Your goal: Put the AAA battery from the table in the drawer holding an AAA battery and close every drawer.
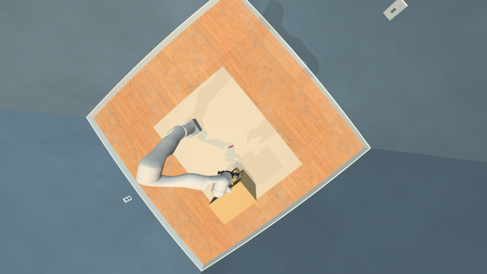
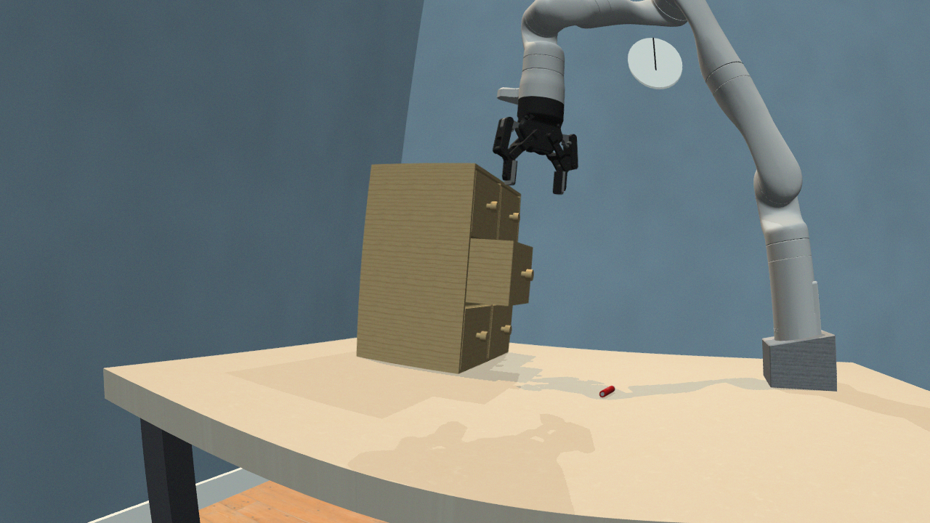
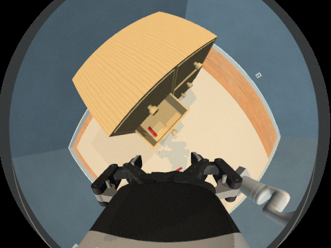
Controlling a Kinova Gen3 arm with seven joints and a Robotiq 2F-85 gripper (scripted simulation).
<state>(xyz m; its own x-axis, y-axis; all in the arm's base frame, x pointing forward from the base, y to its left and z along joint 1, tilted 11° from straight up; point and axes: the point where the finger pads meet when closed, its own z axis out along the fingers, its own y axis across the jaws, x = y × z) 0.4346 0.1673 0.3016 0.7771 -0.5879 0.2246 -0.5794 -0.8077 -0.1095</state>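
Note:
The small wooden chest [image 1: 234,206] [image 2: 415,260] [image 3: 145,55] stands upright. Its middle-row drawer [image 2: 490,272] [image 3: 171,129], in the column nearer the exterior camera, is pulled partly out and looks level. A red battery [image 3: 152,131] lies inside it; paler patches on its floor may be light. The middle drawer in the other column stands slightly out; the other drawers whose fronts show look pushed in. Another red battery [image 1: 230,146] [image 2: 607,391] [image 3: 178,169] lies on the table, partly hidden by the gripper in the wrist view. My gripper [image 2: 533,187] [image 3: 166,159] is open and empty, pointing down in front of the chest's upper part, above the open drawer's height.
The table [image 1: 217,102] [image 2: 715,442] carries the chest near one end and the robot's base [image 1: 195,126] [image 2: 799,364] beyond the loose battery. Drawer knobs stick out of the chest's front, including the upper knob [image 3: 152,110] over the open drawer.

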